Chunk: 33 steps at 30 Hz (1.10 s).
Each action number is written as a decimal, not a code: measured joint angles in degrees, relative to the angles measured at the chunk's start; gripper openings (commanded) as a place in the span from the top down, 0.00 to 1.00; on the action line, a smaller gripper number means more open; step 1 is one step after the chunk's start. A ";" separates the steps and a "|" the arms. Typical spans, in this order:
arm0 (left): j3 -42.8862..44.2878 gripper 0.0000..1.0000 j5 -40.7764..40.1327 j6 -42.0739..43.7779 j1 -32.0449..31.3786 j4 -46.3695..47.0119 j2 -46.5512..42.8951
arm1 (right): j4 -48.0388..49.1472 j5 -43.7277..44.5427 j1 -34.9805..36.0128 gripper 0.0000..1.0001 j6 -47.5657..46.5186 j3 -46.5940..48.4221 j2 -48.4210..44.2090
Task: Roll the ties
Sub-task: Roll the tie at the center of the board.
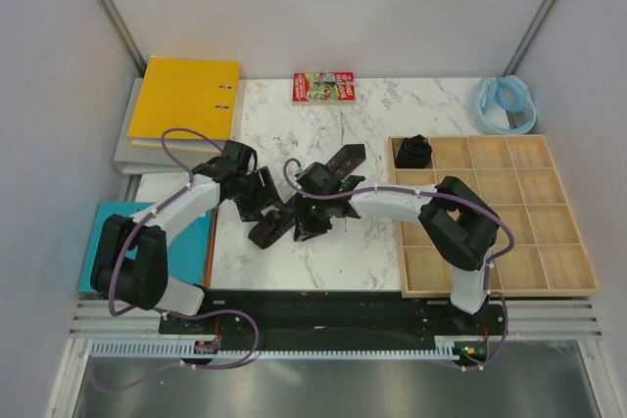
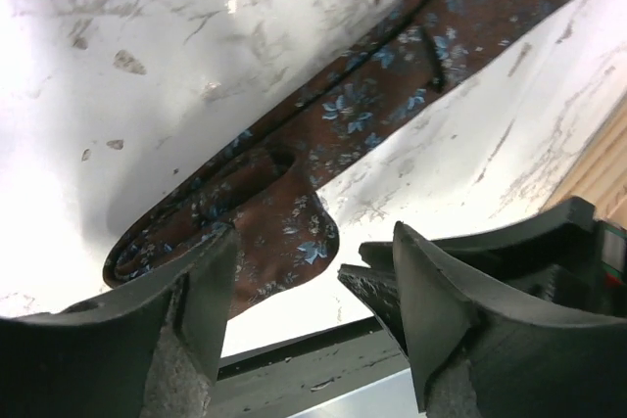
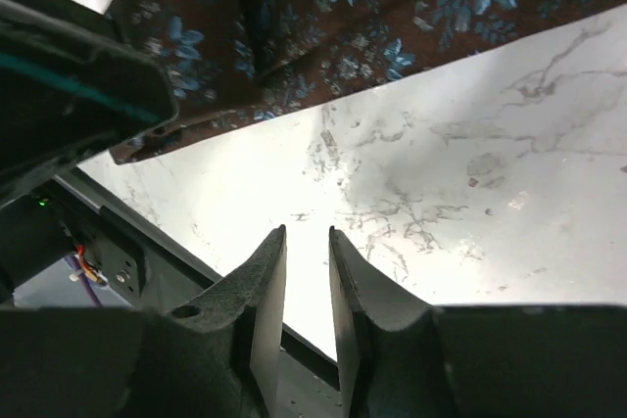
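Note:
A dark brown tie (image 1: 345, 160) with small blue flowers lies slantwise across the marble table (image 1: 294, 115), and its near end (image 1: 266, 233) is folded over. In the left wrist view the tie (image 2: 362, 115) ends in a loose fold just above my left finger. My left gripper (image 2: 313, 232) (image 1: 265, 201) is open wide, low over that fold, with nothing between its fingers. My right gripper (image 3: 307, 232) (image 1: 312, 222) hovers beside the tie (image 3: 323, 46), its fingers a narrow gap apart and empty. A second tie, coiled (image 1: 413, 151), sits in the tray's back-left compartment.
The wooden compartment tray (image 1: 549, 227) fills the right side. A yellow binder (image 1: 186, 97) on a grey one lies back left, a teal folder (image 1: 103, 227) near left. A red book (image 1: 322, 86) and a pale blue looped band (image 1: 506, 103) lie at the back.

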 measured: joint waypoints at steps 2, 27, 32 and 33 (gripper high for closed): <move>0.92 0.25 0.15 0.24 -0.15 -0.11 -0.02 | -0.50 0.72 0.11 0.67 -0.42 -0.13 -0.20; 5.92 0.71 -6.34 11.87 7.98 -4.33 8.15 | 5.57 15.56 12.61 0.66 -10.21 0.94 0.55; 5.70 0.74 -2.64 12.48 8.46 -4.17 11.26 | 6.43 17.64 13.31 0.64 -12.17 3.19 3.76; 5.62 0.75 -1.84 12.68 8.44 -4.09 11.34 | 6.56 17.88 13.31 0.64 -12.44 3.45 4.26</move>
